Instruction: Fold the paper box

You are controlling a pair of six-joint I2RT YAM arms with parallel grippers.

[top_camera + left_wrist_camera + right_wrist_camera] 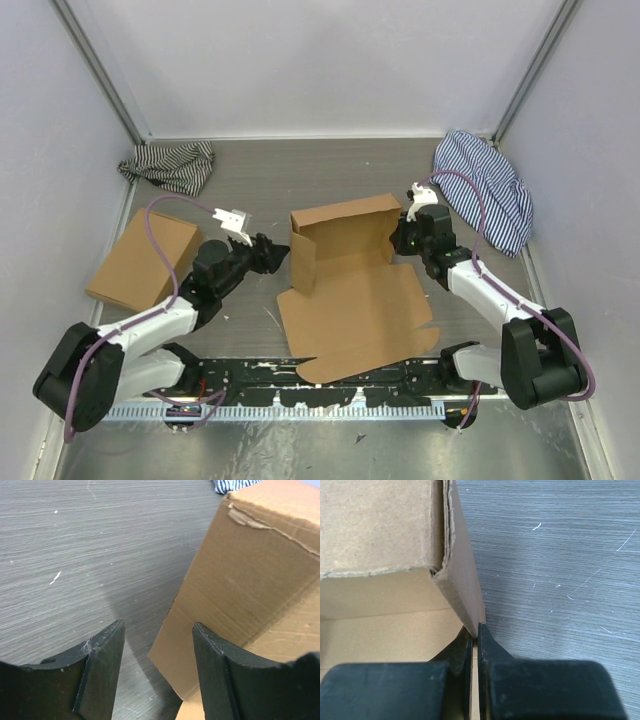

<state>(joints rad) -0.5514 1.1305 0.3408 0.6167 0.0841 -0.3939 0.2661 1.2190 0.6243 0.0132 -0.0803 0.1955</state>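
Top external: clamping the 3 o'clock wall of the paper box (pixel 350 300) in the right gripper (pixel 402 238); holding the left gripper (pixel 275 255) spread, empty, at 9 o'clock.

One paper box (pixel 355 300); one flat cardboard box (pixel 145 260); two striped cloths (pixel 172 165) (pixel 487 190); two arms (pixel 150 325) (pixel 485 285).

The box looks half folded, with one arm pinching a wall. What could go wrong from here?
Two risks, as I judge it. The right gripper pinches only a thin edge of the paper box's upright side wall, so the cardboard might slip free and flop down. The left gripper is open with the box's corner just ahead of one finger; pushing forward could shove or crush the box instead of folding it.
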